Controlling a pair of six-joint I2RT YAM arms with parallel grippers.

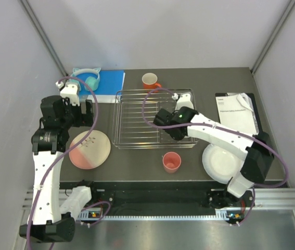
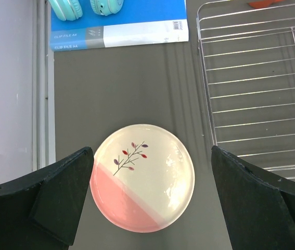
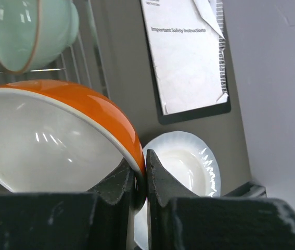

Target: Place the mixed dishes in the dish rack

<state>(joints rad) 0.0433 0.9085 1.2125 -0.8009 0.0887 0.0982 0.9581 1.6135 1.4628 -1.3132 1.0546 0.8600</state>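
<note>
Operator: Pinch first. Had the right gripper [image 3: 139,174] closed tight on the rim of the orange bowl [image 3: 59,135], one finger inside and one outside. Held it tilted on edge over the right part of the rack [image 1: 131,122].

Observer: Looked a thin hold for a glazed wall. Could have swung or slid out under its own weight.

Operator: Agreed. Sat close to the mint bowl [image 3: 27,31] too, lying on its side among the wires. Might have knocked it on the way down.

Observer: And if dropped off the near edge?

Operator: Would have come down near the white plate [image 1: 221,162], on the table by the rack's near right corner. Risked a chip on both.

Observer: Left side?

Operator: Hung the left gripper [image 2: 151,156] wide open over the sprig plate [image 2: 142,179], holding nothing. Lay flat on the table left of the rack and offered no raised edge. Could have been shoved rather than lifted.

Observer: Anything else?

Operator: Counted the cup [image 1: 171,162] in front of the rack and the mug [image 1: 150,80] behind it, both outside. Noted the purple cable [image 1: 143,108] looping above the wires. Could have snagged on a tine during the lowering.
</note>
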